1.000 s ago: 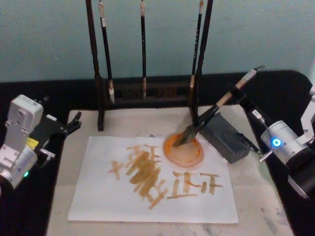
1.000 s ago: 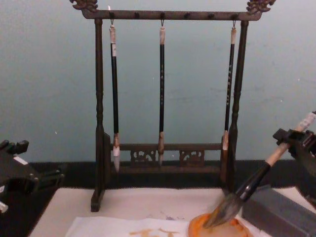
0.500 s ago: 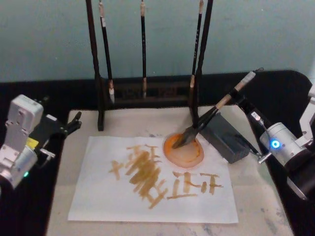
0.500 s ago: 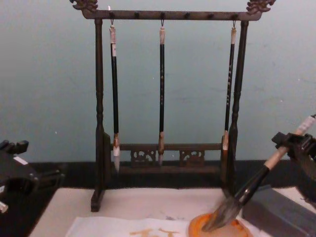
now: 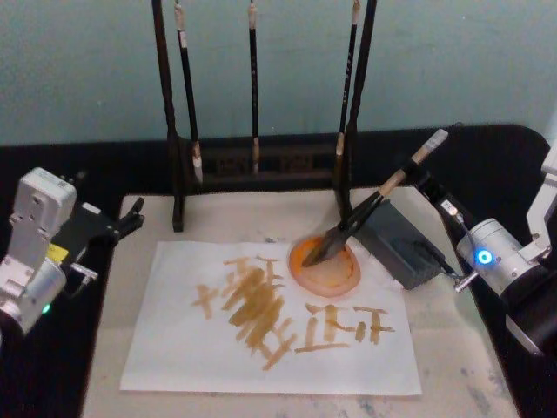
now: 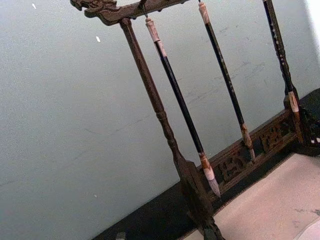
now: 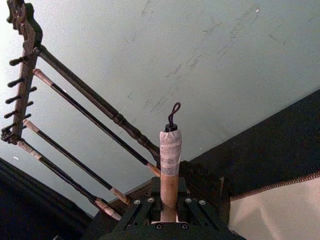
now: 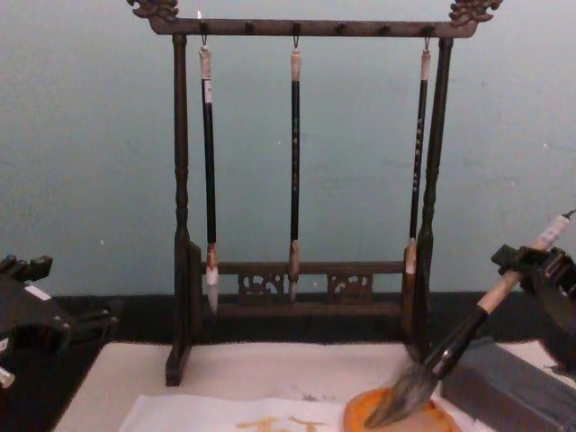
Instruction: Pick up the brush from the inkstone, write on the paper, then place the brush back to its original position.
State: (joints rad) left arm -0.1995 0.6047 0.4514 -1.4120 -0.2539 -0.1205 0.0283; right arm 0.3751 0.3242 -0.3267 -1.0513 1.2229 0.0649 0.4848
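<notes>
Entry: I am holding the brush [image 5: 372,207] with my right gripper [image 5: 425,178], jaws clamped high on the tan handle. The bristles are resting in the orange dish [image 5: 326,268] at the far edge of the paper [image 5: 200,348], toward the right rear of the tabletop [image 5: 452,366]. My left gripper [image 5: 122,225] is sitting parked at the left edge.

Risks, as I judge them:
- A skewed lift may knock the shaft against the rack post [image 5: 359,104] just beside it.
- A loaded tip may drip orange across the sheet.

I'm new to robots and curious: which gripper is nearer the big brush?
The right. The right gripper holds the brush by its upper handle; the left gripper sits off past the paper's left edge.
</notes>
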